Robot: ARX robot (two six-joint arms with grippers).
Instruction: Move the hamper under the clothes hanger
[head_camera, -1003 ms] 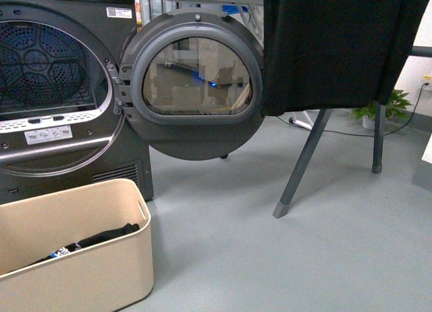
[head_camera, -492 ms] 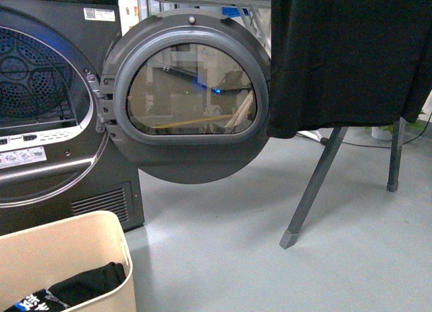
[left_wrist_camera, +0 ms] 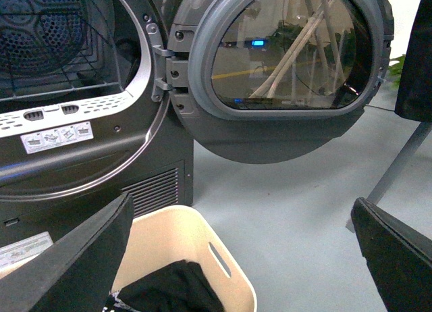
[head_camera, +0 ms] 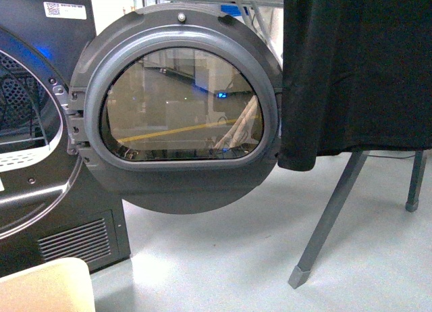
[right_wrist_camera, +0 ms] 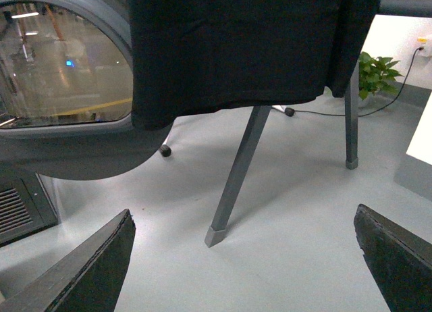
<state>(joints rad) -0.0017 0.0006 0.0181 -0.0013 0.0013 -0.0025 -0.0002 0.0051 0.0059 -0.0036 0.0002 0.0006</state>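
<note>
One hamper (left_wrist_camera: 177, 236) near one open-doored dryer (head_camera: 182, 184), one clothes hanger (head_camera: 334, 211) bearing one black garment (head_camera: 358, 69), left hand (left_wrist_camera: 241, 205) and right hand (right_wrist_camera: 244, 216) both spread wide, empty

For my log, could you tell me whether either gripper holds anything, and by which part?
Nothing is held: the left gripper and the right gripper both have open, empty jaws; the hamper is not gripped.
</note>
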